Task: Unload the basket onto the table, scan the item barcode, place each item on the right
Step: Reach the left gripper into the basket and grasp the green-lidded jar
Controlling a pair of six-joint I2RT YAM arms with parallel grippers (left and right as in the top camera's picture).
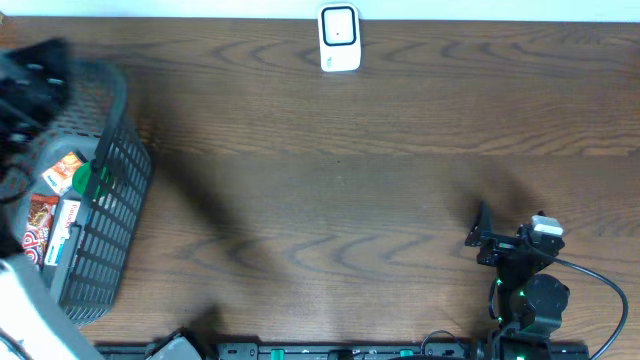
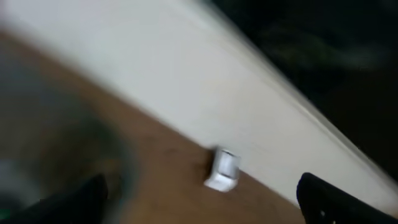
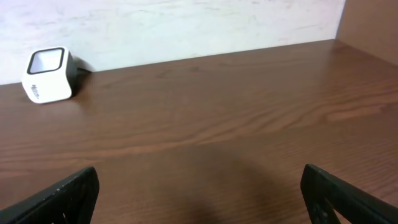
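Packets (image 1: 62, 168) in basket (image 1: 118, 215) at left edge of table (image 1: 330, 190) lie nearest left gripper (image 2: 202, 202), jaws apart; right gripper (image 3: 199, 199), equally spread, is well apart.

Barcode scanner (image 1: 339, 38): 1, white, top centre of the overhead frame.
Basket (image 1: 118, 235): 1, dark mesh, left edge of the frame.
Packaged goods in the basket: 4 show, namely 1 orange packet (image 1: 64, 167), 1 green item (image 1: 88, 179), 1 red packet (image 1: 38, 224) and 1 white-and-orange box (image 1: 64, 232). Whether more lie beneath cannot be told.
Robot arms: 2, the left arm (image 1: 30, 82) blurred at upper left and the right arm (image 1: 527, 278) at lower right.
Cable (image 1: 604, 284): 1, black, lower right.
Table (image 1: 330, 170): 1, dark wood.
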